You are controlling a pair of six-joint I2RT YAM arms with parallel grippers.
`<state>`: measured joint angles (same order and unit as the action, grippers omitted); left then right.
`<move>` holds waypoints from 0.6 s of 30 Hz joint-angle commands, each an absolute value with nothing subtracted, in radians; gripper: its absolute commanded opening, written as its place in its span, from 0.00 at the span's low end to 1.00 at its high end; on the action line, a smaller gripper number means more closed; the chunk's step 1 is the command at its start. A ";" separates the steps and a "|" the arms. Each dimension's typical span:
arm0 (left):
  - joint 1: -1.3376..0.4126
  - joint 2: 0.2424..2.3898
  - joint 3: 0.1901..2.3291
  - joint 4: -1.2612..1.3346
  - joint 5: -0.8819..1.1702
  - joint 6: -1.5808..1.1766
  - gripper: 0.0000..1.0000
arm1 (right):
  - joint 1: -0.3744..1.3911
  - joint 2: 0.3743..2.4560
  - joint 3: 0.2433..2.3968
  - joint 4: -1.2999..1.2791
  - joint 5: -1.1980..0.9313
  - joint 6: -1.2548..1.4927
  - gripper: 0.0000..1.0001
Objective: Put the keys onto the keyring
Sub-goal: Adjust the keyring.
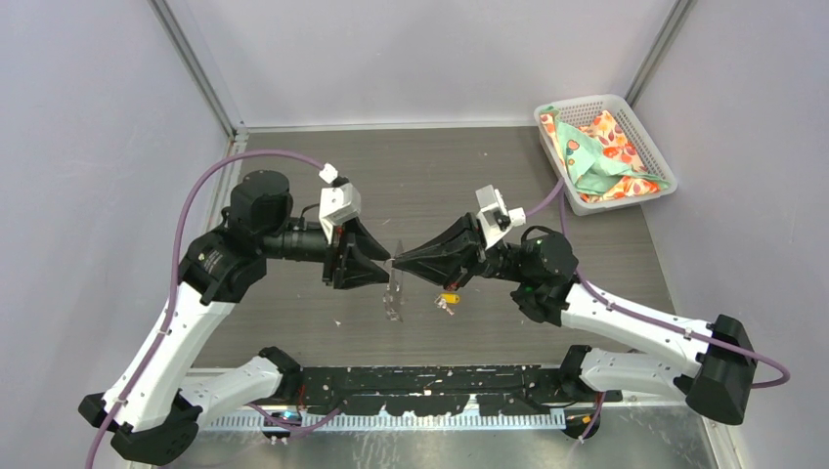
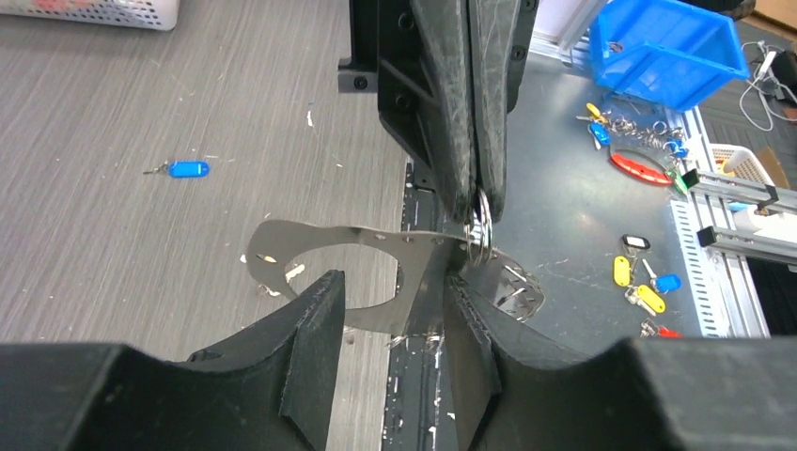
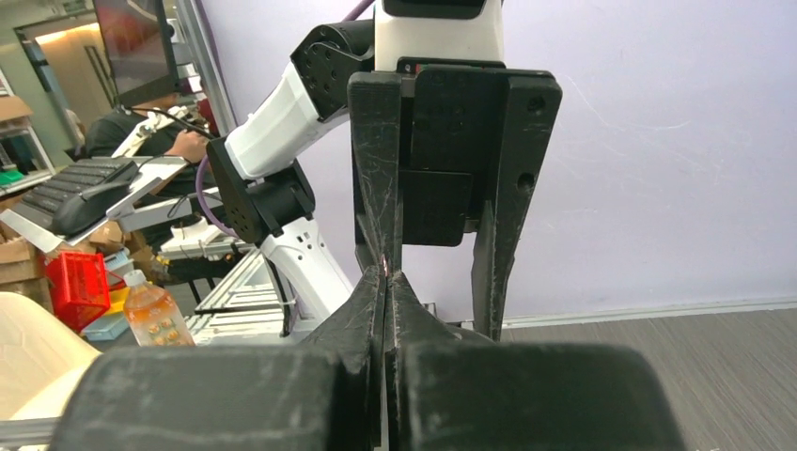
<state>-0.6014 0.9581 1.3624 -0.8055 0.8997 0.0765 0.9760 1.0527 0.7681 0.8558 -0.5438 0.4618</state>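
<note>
The keyring is a thin flat grey loop with a small silver metal ring on it. My right gripper is shut on that metal ring and holds the loop in the air; in the top view the loop hangs below the two gripper tips. My left gripper is open, its fingertips just short of the loop's flat face. The grippers meet tip to tip. The blue key lies on the table. The yellow key lies under my right gripper.
A white basket holding a patterned cloth stands at the back right corner. Beyond the table's near edge are a blue bin and several spare tagged keys. Grey walls enclose the table.
</note>
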 commanded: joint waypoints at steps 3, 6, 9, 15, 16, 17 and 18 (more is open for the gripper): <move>-0.605 0.944 1.394 -0.677 0.936 -0.052 0.44 | 0.999 1.090 0.775 1.001 -0.503 0.481 0.01; -0.605 0.936 1.394 -0.667 0.928 -0.061 0.44 | 1.006 1.109 0.775 1.020 -0.498 0.488 0.01; -0.604 0.924 1.388 -0.665 0.916 -0.051 0.39 | 1.012 1.117 0.778 1.024 -0.493 0.489 0.01; -0.605 0.915 1.391 -0.668 0.888 -0.049 0.40 | 1.034 1.102 0.778 0.948 -0.485 0.446 0.01; -0.605 0.912 1.391 -0.667 0.882 -0.048 0.41 | 1.037 1.098 0.778 0.937 -0.483 0.438 0.01; -0.606 0.909 1.390 -0.665 0.877 -0.048 0.43 | 1.040 1.093 0.776 0.927 -0.479 0.431 0.01; -0.605 0.906 1.386 -0.662 0.873 -0.051 0.45 | 1.044 1.090 0.777 0.920 -0.478 0.426 0.01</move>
